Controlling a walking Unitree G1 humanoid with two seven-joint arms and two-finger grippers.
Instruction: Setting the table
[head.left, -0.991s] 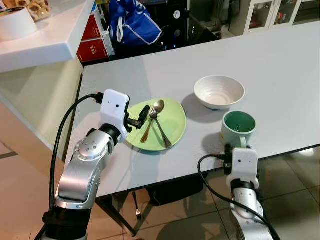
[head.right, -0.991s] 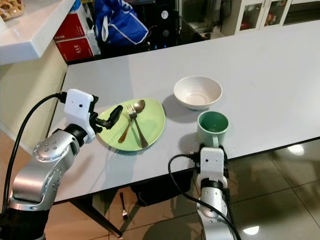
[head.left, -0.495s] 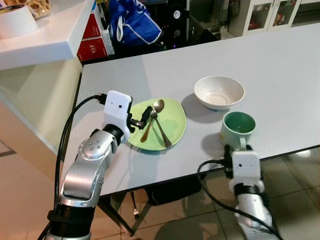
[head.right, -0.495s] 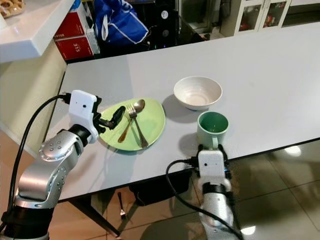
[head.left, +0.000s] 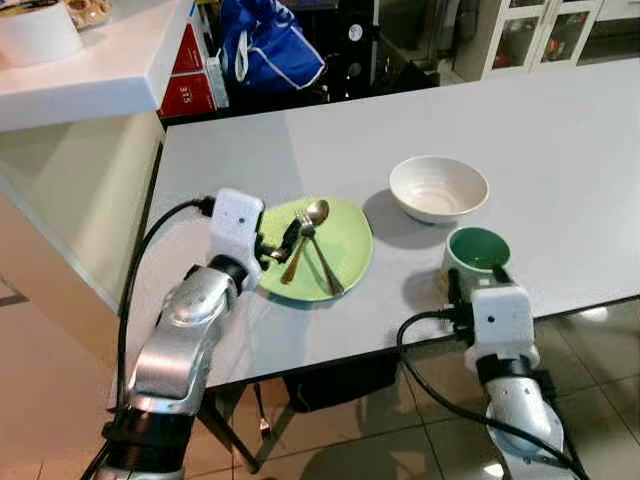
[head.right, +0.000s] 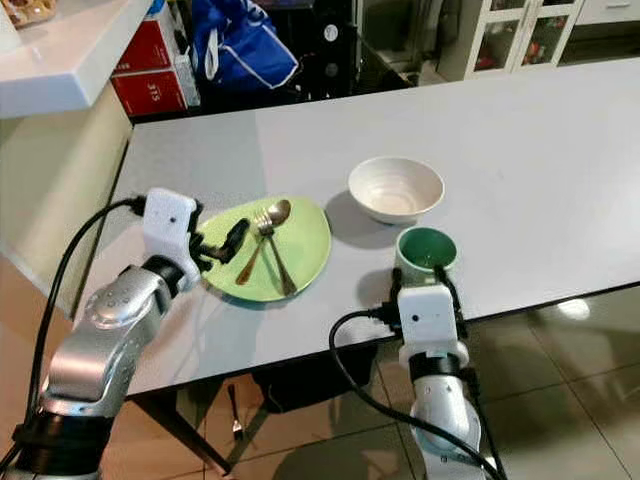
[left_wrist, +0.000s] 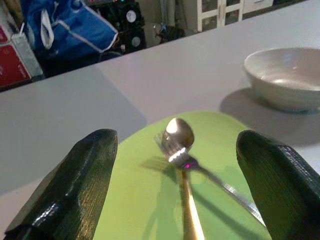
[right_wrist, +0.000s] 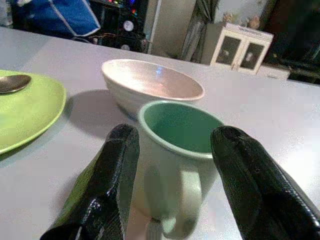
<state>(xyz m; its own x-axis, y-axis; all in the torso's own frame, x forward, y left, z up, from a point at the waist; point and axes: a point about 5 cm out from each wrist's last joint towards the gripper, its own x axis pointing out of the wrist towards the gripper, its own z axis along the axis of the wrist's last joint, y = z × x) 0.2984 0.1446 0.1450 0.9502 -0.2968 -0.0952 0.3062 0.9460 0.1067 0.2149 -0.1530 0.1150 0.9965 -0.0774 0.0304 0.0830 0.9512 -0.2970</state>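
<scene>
A light green plate (head.left: 345, 232) lies on the grey table (head.left: 560, 150) and carries a gold-handled spoon (head.left: 303, 236) crossed by a fork (head.left: 325, 262). My left gripper (head.left: 287, 240) is open over the plate's near-left rim; in the left wrist view its fingers (left_wrist: 85, 180) straddle the spoon (left_wrist: 179, 135). Right of the plate sits a white bowl (head.left: 438, 187), and in front of it a green mug (head.left: 478, 250) with its handle toward me. My right gripper (right_wrist: 172, 137) is open, one finger on each side of the mug (right_wrist: 175, 150).
The table's near edge (head.left: 400, 345) runs just below the plate and mug. A white counter (head.left: 90, 70) rises at the far left, with red boxes (head.left: 185, 85) and a blue bag (head.left: 270, 50) behind the table. Glass-door cabinets (head.left: 540, 30) stand at the back right.
My right gripper has come up and forward, so its fingers now flank the mug. The left gripper has edged slightly further over the plate rim. The camera has shifted a little.
</scene>
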